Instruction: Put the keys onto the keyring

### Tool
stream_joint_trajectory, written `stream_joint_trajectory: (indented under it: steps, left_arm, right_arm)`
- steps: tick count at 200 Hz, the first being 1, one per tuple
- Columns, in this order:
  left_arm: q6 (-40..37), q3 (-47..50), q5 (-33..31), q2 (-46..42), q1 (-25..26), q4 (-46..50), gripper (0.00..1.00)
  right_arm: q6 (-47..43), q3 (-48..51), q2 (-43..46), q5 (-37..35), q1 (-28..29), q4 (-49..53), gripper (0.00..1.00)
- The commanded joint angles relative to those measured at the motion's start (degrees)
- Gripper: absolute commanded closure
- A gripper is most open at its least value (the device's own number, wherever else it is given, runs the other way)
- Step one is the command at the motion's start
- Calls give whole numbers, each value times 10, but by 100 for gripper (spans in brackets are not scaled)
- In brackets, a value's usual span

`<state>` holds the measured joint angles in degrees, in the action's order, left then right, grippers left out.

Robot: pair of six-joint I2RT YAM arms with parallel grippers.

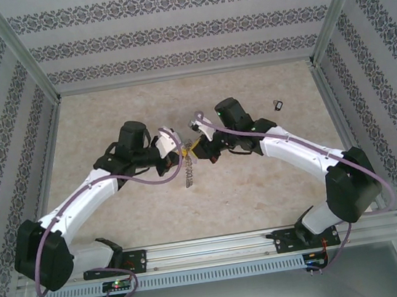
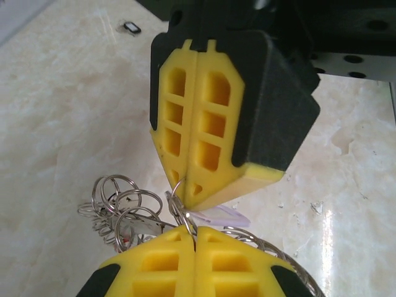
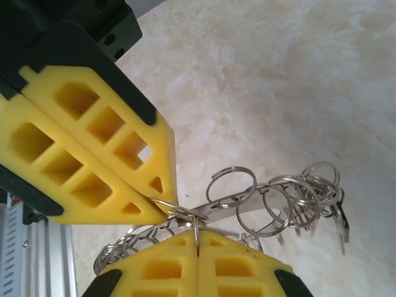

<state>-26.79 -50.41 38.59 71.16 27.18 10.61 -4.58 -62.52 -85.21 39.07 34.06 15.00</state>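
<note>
Both grippers pinch one keyring at the table's centre.

The left gripper (image 2: 193, 230) has its yellow fingers pressed together on the thin silvery keyring (image 3: 179, 213). The right gripper (image 3: 197, 234), also pressed together, nips the same wire ring from the opposite side, and the two tips nearly touch. In the overhead view the bundle trails from that meeting point toward 6 o'clock over the marbled beige table (image 1: 106, 116). A cluster of small split rings (image 3: 278, 198) fans out at 12 o'clock from the right fingertips, with keys (image 3: 341, 226) dangling at its far end. A small dark loose piece (image 1: 278, 105) lies well apart on the table, at 2 o'clock.
</note>
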Motion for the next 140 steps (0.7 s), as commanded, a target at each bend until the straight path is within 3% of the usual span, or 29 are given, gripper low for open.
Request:
stream_joint_trajectory:
  steps: [1,66,97,140]
  left_arm:
    - [-4,25,18,-42,17,-78,100]
    - [-12,51,19,-71,17,-131,100]
    - [-12,52,18,-72,17,-138,100]
    - [-3,60,22,-72,17,-170,100]
  right_arm:
    - [11,-14,8,65,-15,-16,100]
    - [33,-8,8,166,-45,-3,100]
    - [24,-8,5,224,-49,9,85]
    - [15,-10,4,223,-55,25,80]
